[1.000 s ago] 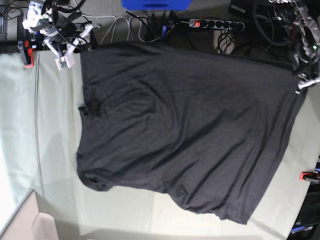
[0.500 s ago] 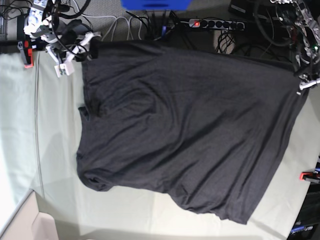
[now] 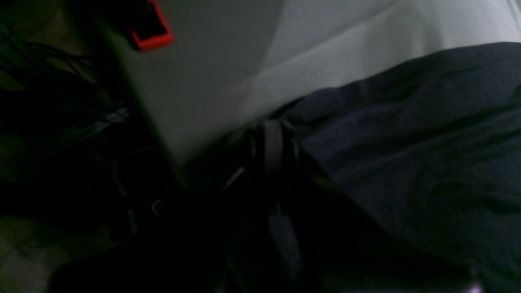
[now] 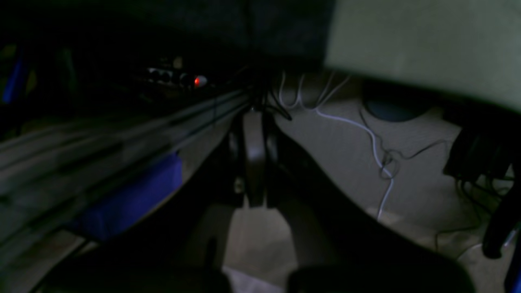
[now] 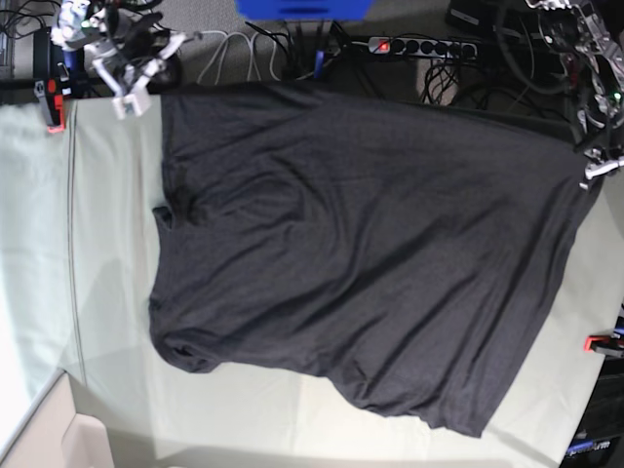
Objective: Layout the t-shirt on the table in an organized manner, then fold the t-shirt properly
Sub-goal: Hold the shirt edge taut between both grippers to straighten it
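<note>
The dark t-shirt (image 5: 361, 253) lies spread over the pale green table (image 5: 107, 292), plain side up, with its far edge at the table's back. My left gripper (image 5: 592, 168) is at the shirt's right edge. In the left wrist view the left gripper (image 3: 272, 130) is shut on the t-shirt (image 3: 407, 142). My right gripper (image 5: 136, 88) hangs by the shirt's back left corner. In the right wrist view the right gripper (image 4: 254, 118) has its fingers pressed together over the floor. The shirt's edge (image 4: 260, 32) lies just past the tips. I see no cloth between them.
A power strip (image 5: 419, 46), a blue box (image 5: 302, 8) and cables (image 4: 366, 134) lie on the floor behind the table. Red clamps (image 5: 56, 107) (image 5: 597, 342) (image 3: 152, 34) sit on the table's edges. A pale box (image 5: 58, 434) stands at the front left.
The right gripper has shut and drawn back toward the table's far left corner. The shirt's back left corner has shifted slightly. The left arm has not moved.
</note>
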You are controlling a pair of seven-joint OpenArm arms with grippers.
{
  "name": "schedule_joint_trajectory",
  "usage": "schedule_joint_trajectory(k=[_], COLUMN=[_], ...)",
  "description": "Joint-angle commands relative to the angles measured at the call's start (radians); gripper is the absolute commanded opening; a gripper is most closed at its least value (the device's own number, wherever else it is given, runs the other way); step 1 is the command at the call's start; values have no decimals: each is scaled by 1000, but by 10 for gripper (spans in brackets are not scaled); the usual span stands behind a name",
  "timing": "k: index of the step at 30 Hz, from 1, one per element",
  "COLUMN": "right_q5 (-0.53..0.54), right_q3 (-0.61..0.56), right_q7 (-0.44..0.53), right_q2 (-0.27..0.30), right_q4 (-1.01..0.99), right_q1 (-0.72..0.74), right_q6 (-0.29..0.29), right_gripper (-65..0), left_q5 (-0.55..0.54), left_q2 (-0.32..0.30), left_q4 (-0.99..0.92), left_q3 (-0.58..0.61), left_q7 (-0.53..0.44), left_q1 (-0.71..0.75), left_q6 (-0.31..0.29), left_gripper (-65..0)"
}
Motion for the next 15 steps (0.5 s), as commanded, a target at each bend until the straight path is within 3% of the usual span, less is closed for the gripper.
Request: schedule_joint_trajectory(k=[1,8,13,15], right_q5=[11,11,6,5], right_q3=[30,85,82,81], right_q7=[15,13,13,12], right_q2=[-5,-40,-40,-40], right_q4=[38,170,133,92], right_q1=[0,3,7,28], right_q6=[3,3,3,3], right_gripper=[-650,-650,-650,-615], left_q5=[1,1,1,1], left_q2=[-12,-13,-13,-13], left_q4=[23,23,23,23], left_q3=[-4,-4,-4,-4], left_q7=[-20,-20,-20,-20], left_q1=[-5,-5,-5,-5], left_q6=[-3,-3,-3,-3], left_gripper=[-650,-650,-650,-650])
